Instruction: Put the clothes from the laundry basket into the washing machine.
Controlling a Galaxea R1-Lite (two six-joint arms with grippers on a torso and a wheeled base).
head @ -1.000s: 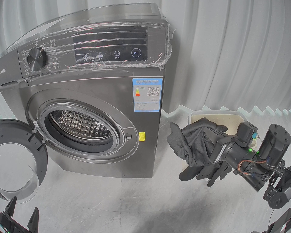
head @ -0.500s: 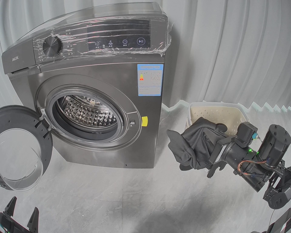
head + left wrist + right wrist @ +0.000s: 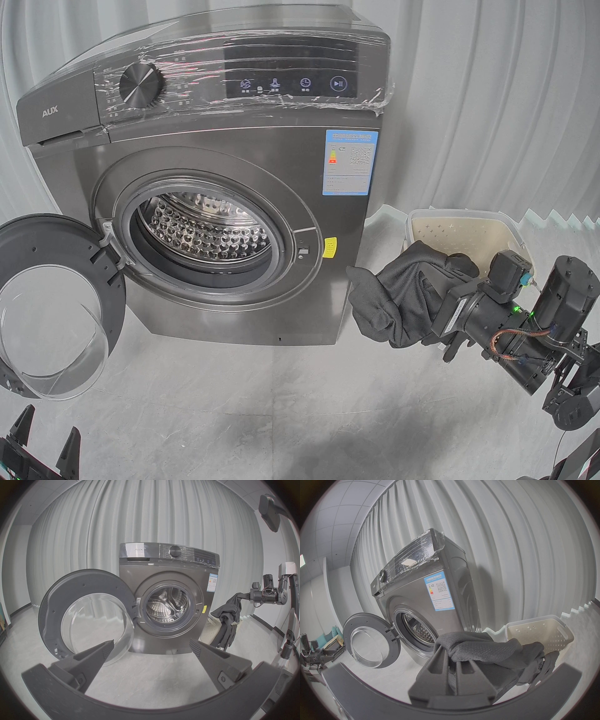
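A grey washing machine (image 3: 250,156) stands with its round door (image 3: 50,300) swung wide to the left, so the steel drum (image 3: 206,228) is exposed. To its right a cream laundry basket (image 3: 469,234) sits on the floor. My right gripper (image 3: 456,667) is shut on a dark grey garment (image 3: 400,294), held in the air in front of the basket and right of the machine. The cloth drapes over the fingers and hangs below them (image 3: 226,620). My left gripper (image 3: 150,655) is open and holds nothing, low at the front left (image 3: 44,437).
White curtains (image 3: 500,94) hang behind the machine and basket. Bare grey floor (image 3: 250,400) lies between me and the machine. The open door juts out over the floor on the left side.
The head camera has shifted, so the machine and basket sit farther right in the picture. The right gripper still holds the garment, and its hanging end has swung up closer to the arm.
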